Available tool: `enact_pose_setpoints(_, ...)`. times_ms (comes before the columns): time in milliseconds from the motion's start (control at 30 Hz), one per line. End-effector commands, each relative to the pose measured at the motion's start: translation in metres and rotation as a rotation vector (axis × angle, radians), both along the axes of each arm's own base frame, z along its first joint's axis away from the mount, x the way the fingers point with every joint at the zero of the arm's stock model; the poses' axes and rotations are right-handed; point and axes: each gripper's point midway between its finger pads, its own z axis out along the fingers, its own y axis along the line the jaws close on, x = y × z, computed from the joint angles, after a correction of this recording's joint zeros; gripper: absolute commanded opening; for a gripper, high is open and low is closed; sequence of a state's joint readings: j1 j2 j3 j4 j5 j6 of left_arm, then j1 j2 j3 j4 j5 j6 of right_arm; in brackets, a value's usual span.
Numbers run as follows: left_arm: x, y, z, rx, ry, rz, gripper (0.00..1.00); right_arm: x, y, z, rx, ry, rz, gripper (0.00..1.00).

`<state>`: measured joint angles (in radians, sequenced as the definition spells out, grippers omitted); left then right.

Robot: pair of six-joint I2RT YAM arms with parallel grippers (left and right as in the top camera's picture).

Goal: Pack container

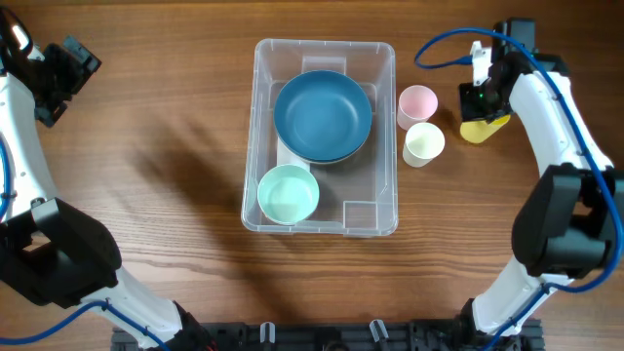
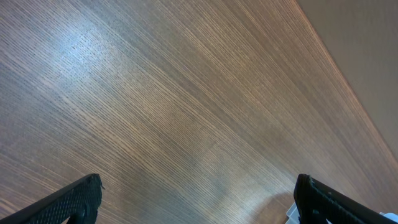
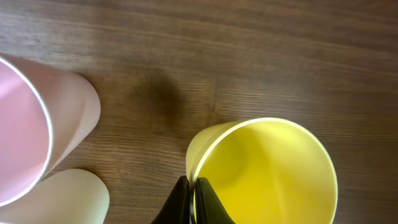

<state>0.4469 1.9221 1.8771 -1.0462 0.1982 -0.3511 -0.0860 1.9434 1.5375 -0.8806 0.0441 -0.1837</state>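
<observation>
A: Is it bright?
B: Yes, soft and even. A faint grey shadow lies on the table, left of the container.
A: Any shine?
B: A pale glare patch in the left wrist view. Dark shadow by the yellow cup.

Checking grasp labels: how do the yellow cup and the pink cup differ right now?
Colour: the yellow cup is bright yellow, the pink cup pale pink.
Grip: the right gripper is shut on the yellow cup's rim wall; the pink cup stands free.
Place: the pink cup sits close beside the container; the yellow cup is farther out toward the robot's right.
Shared: both are mouth-up and outside the container.
</observation>
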Motion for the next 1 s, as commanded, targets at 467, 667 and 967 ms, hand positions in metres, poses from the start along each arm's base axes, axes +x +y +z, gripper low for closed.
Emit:
enact_pose_setpoints(467,0.000,0.002,0.020,0.019,-0.044,0.011,1.00,0.003,0.004,-0.002,0.023,-0.007,0.004,0.27)
enact_pose_setpoints(667,0.000,0.002,0.020,0.019,-0.044,0.011,1.00,0.001,0.010,-0.002,0.059,-0.001,-0.002,0.53)
enact_pose_setpoints(967,0.000,0.002,0.020,0.019,-0.044,0.011,1.00,-0.011,0.012,-0.016,0.070,0.052,-0.009,0.41)
